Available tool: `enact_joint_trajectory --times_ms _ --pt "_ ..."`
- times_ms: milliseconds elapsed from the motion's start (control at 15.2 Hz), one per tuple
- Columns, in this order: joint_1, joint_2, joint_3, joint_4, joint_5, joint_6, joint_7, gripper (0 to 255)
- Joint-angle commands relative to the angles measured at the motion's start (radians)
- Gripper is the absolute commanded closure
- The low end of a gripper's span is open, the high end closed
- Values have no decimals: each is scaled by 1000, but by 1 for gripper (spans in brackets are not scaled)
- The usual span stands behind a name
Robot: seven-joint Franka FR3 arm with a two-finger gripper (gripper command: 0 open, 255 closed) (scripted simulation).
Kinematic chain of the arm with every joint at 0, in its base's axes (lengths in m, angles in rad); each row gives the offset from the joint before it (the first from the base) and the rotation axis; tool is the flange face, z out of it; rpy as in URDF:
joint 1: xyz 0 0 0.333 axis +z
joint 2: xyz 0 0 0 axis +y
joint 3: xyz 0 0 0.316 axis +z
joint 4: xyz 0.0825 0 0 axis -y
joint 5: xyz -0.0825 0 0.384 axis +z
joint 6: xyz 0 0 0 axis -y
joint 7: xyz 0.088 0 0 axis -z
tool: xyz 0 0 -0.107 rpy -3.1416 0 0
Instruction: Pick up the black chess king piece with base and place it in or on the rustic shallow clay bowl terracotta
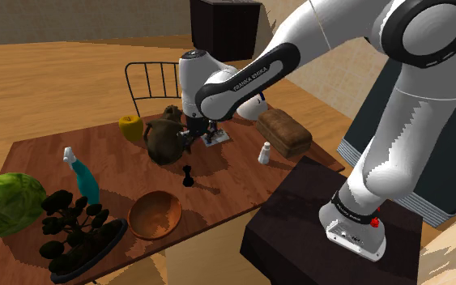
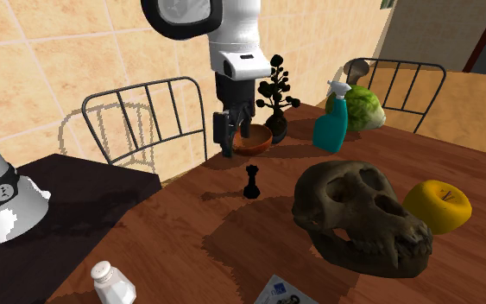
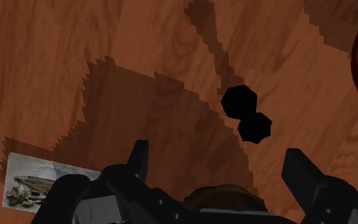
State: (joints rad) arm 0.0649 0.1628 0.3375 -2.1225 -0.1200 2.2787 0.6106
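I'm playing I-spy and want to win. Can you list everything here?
chess king: 1, black, standing mid-table
bowl: 1, reddish-brown, beside the plant
skull: 1, dark brown, near the king
fruit: 1, yellow, beside the skull
spray bottle: 1, teal, near the cabbage
cabbage: 1, green, table corner
plant: 1, black, next to bowl
bread loaf: 1, brown, near stand
shaker: 1, white, by the loaf
card: 1, pale, flat on table
chairs: 2, dark wire, beside table
table: 1, reddish-brown, beside stand
stand: 1, dark, under the arm
arm: 1, white with dark joints
fingers: 2, black, open, above the table
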Motion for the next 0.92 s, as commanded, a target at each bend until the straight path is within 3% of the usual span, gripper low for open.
enact_joint_trajectory --times_ms 0,330,858 --pt "17 83 0 55 -29 17 38 0" --pt "67 261 -15 199 -78 28 103 0" --pt "79 329 -35 188 -109 104 123 0"
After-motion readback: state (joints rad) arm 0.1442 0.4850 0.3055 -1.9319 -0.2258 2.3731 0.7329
